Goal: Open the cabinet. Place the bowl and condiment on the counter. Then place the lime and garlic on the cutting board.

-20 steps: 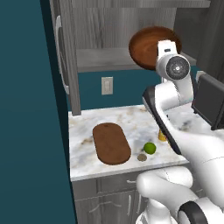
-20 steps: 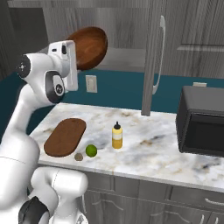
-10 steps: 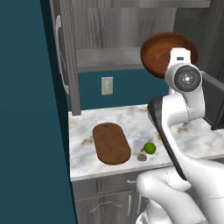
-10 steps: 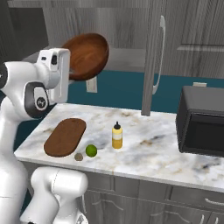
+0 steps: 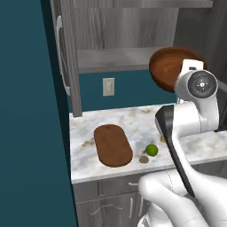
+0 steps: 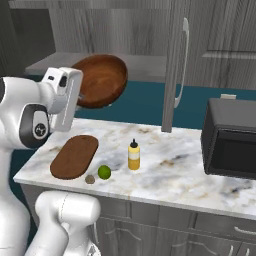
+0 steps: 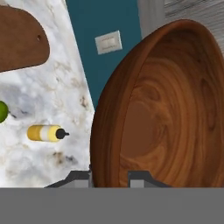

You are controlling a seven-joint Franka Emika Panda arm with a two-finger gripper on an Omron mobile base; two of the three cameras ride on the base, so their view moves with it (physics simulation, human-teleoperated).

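Observation:
My gripper (image 7: 109, 176) is shut on the rim of the dark wooden bowl (image 7: 162, 109). It holds the bowl (image 6: 102, 80) tilted in the air, in front of the cabinet shelf (image 6: 145, 62) and above the counter (image 6: 185, 175). The cabinet door (image 5: 66, 57) stands open. The yellow condiment (image 6: 133, 156) stands upright on the counter. The lime (image 5: 151, 150) and the garlic (image 5: 143, 159) lie on the marble just right of the cutting board (image 5: 112, 144), near the front edge.
A black microwave (image 6: 232, 145) sits at the right end of the counter. The second open cabinet door (image 6: 175, 65) hangs over the middle of the counter. A wall outlet (image 5: 107, 87) is on the teal backsplash. Drawers run below the counter edge.
The arm has carried the bowl down and a little to the right, away from the cabinet shelf. Nothing on the counter has moved.

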